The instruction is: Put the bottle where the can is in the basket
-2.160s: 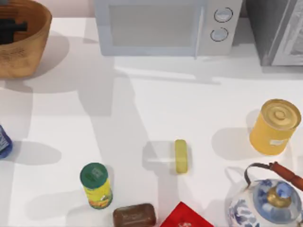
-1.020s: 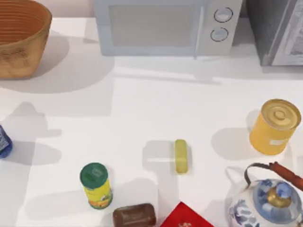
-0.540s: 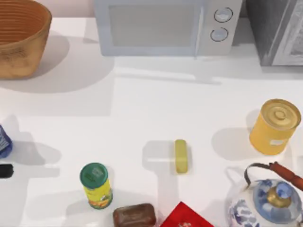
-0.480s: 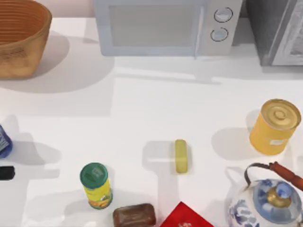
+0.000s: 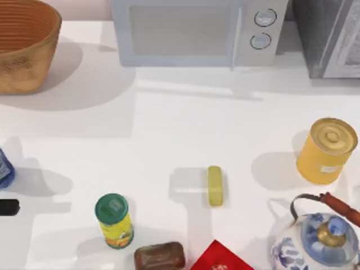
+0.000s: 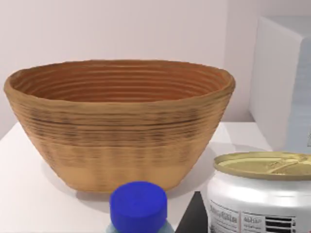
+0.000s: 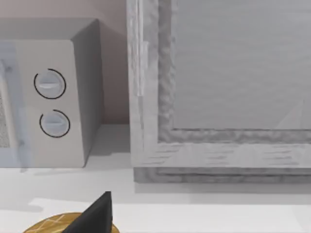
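One upright bottle (image 6: 138, 206) just ahead of left gripper (image 5: 7, 207), basket (image 6: 121, 121) beyond; can (image 6: 260, 194) beside bottle, apparently held. Right gripper (image 7: 95, 216) parked, finger state unreadable.

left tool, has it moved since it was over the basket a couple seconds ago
Yes. In the top view the left tool now sits at the table's left edge, just below the bottle, well down from the basket it hung over before.
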`<state>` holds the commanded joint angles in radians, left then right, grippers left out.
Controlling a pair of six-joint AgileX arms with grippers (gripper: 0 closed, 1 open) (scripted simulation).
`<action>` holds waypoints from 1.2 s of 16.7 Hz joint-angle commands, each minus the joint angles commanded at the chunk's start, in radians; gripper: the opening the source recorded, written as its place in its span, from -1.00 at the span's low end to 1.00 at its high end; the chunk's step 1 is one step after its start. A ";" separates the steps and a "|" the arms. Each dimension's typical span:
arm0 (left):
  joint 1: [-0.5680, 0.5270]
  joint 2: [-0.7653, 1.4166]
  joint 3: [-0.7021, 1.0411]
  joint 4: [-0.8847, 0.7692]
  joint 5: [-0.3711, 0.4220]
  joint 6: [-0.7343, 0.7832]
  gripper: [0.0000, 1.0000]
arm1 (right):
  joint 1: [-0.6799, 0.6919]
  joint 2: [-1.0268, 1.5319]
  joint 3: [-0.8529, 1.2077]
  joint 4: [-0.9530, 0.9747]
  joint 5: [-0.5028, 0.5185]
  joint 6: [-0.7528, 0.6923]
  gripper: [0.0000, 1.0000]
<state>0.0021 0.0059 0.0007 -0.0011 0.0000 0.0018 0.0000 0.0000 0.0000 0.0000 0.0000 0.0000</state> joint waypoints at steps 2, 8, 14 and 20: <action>-0.013 0.037 0.018 0.021 0.025 0.002 -1.00 | 0.000 0.000 0.000 0.000 0.000 0.000 1.00; -0.072 0.389 0.167 0.228 0.154 0.011 -1.00 | 0.000 0.000 0.000 0.000 0.000 0.000 1.00; -0.126 0.874 0.337 0.479 0.303 0.010 -1.00 | 0.000 0.000 0.000 0.000 0.000 0.000 1.00; -0.170 1.176 0.472 0.683 0.432 0.005 -1.00 | 0.000 0.000 0.000 0.000 0.000 0.000 1.00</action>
<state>-0.1679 1.1815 0.4730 0.6820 0.4315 0.0072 0.0000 0.0000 0.0000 0.0000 0.0000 0.0000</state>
